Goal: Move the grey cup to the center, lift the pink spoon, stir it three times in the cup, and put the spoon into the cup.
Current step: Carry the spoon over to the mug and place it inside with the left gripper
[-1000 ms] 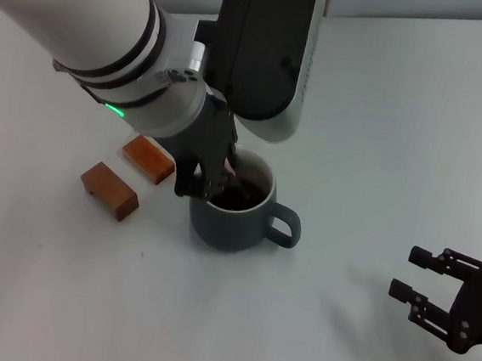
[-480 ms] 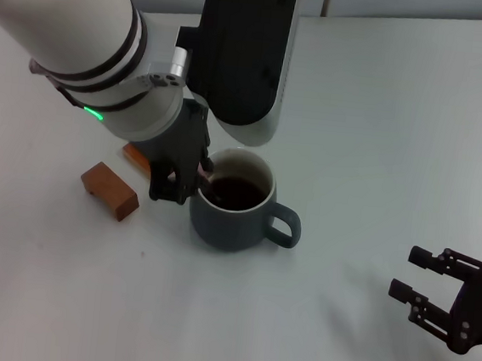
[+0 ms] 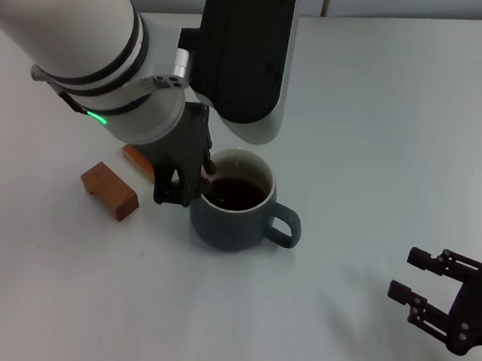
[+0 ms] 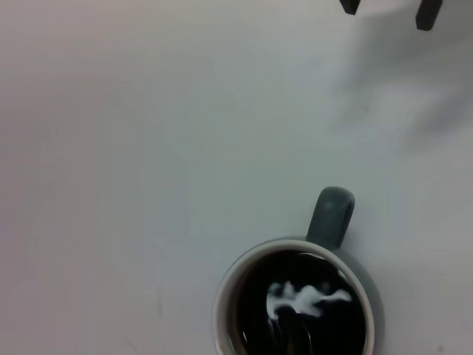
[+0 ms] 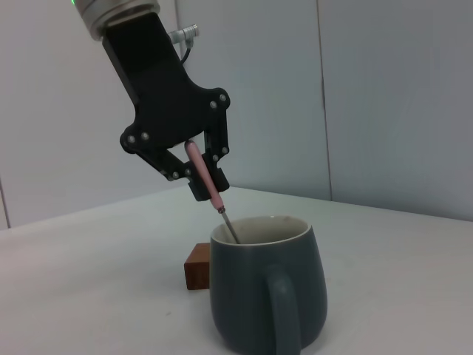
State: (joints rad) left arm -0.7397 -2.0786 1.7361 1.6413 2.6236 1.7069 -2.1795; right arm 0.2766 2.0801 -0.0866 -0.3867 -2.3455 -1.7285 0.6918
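The grey cup [image 3: 236, 218] stands mid-table holding dark liquid, its handle pointing to the right. My left gripper [image 3: 191, 181] hovers over the cup's left rim, shut on the pink spoon [image 3: 207, 170]. In the right wrist view the left gripper [image 5: 208, 185] holds the pink spoon [image 5: 205, 174] tilted, with the metal stem dipping inside the grey cup [image 5: 260, 296]. The left wrist view looks straight down into the grey cup [image 4: 295, 307], where pale swirls show in the liquid. My right gripper [image 3: 404, 273] rests open at the front right, apart from the cup.
A brown wooden block [image 3: 110, 191] lies left of the cup. A second block [image 3: 138, 157] sits behind it, partly hidden by the left arm. The white tabletop [image 3: 384, 117] stretches to the right and rear.
The left gripper with the spoon has swung from over the cup's middle to its left rim, then edged slightly back toward the cup. The right arm has not moved.
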